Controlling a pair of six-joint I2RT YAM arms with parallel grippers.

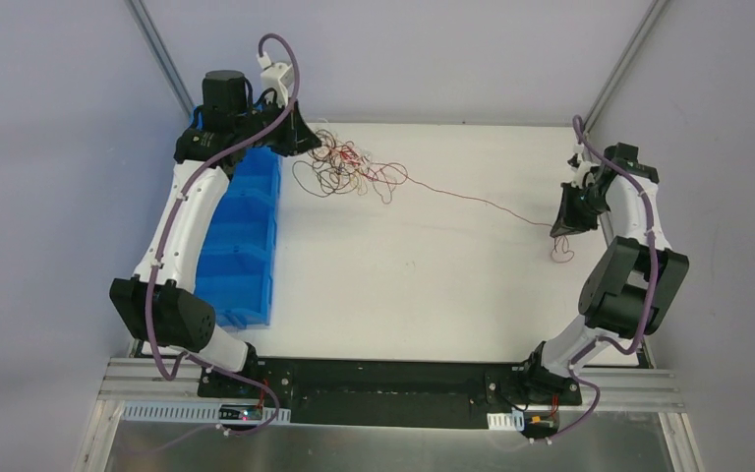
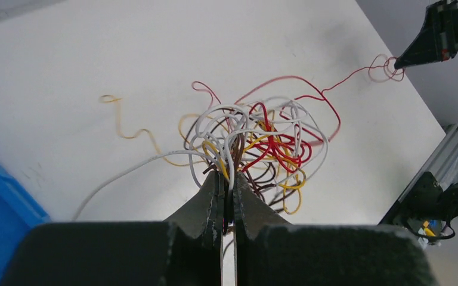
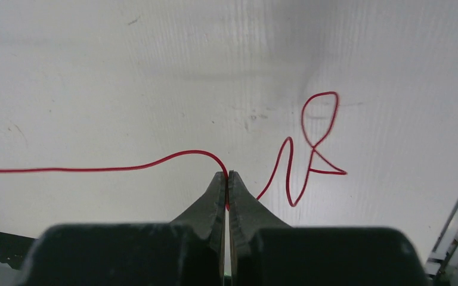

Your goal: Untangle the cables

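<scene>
Upper left, we see the left gripper (image 1: 306, 141) clamped on the cables (image 1: 349, 169). Mid-right, the right gripper (image 1: 557, 231) pinches a red wire (image 1: 472, 197).

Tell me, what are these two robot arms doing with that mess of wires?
They are untangling a small knot of thin cables at a white table. The left gripper is shut on the knot, beside the blue bins. The right gripper is shut on one red wire, which runs across the table from the knot.

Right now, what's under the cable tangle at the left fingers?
Through the cables only white table shows. Whatever sits under the dense middle, and the strands inside the shut left fingers, is covered.
</scene>
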